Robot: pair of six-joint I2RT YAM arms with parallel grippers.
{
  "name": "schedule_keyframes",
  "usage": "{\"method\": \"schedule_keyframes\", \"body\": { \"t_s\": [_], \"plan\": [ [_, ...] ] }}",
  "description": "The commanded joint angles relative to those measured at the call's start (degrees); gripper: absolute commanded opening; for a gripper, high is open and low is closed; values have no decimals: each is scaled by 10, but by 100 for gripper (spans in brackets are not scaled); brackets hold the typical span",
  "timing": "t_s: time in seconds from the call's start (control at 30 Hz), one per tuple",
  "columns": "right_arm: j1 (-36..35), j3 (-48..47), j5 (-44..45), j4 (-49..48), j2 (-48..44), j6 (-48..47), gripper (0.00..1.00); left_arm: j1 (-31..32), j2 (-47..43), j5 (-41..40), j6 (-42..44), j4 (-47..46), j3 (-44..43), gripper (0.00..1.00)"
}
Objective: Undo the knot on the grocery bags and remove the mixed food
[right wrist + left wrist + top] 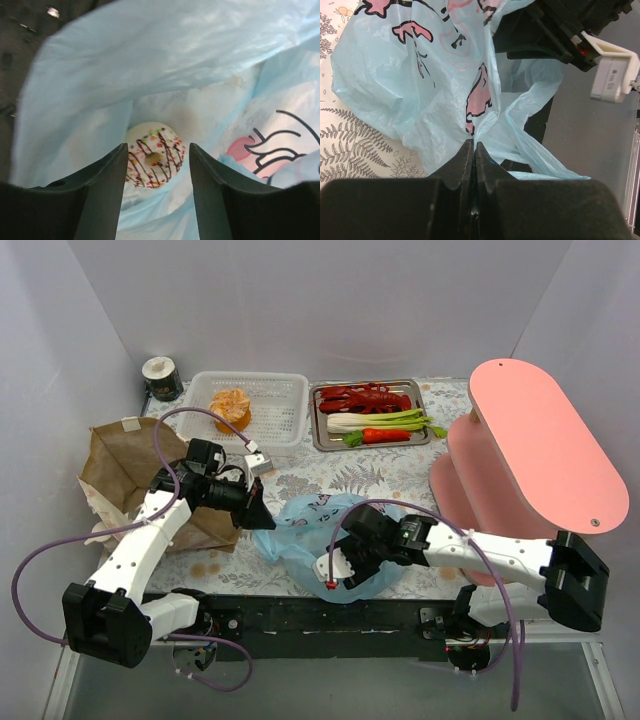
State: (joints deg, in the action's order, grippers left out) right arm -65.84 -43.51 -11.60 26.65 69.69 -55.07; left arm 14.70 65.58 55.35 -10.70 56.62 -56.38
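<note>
The left arm [150,540] and right arm [500,558] are clad in white shells with black joints. Purple cables [516,670] are looped out above the black base plate [330,618], and black tapered fingers [100,200] are fitted.

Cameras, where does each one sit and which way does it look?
Top external: high behind the robot, looking down on the table; left arm and right arm show.
Left wrist: on the left arm, facing the blue bag; the left gripper, pinching it, shows.
Right wrist: on the right arm, peering into the bag at a sprinkled donut; the open right gripper shows.
Shared: all three see the blue bag.
</note>
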Motion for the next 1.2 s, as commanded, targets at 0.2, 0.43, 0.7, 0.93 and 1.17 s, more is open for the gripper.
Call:
{"method": "schedule_keyframes", "body": {
  "t_s": [0.2, 0.43, 0.7, 0.93, 1.17],
  "plan": [
    [62, -39, 29, 83, 97, -43, 63, 14, -3, 9, 16, -20, 4, 0],
    [62, -28, -18, 100, 104, -58, 42, 16, 7, 13, 2, -43, 1, 0],
    [65, -158, -61, 103, 89, 8, 1, 26, 26, 8, -15, -73, -11, 0],
    [80, -274, -121, 137, 69, 46, 1, 30, 39, -9, -23, -115, -23, 0],
    [80, -329, -150, 155, 56, 56, 1, 30, 48, -43, -44, -133, -50, 7]
  ]
}}
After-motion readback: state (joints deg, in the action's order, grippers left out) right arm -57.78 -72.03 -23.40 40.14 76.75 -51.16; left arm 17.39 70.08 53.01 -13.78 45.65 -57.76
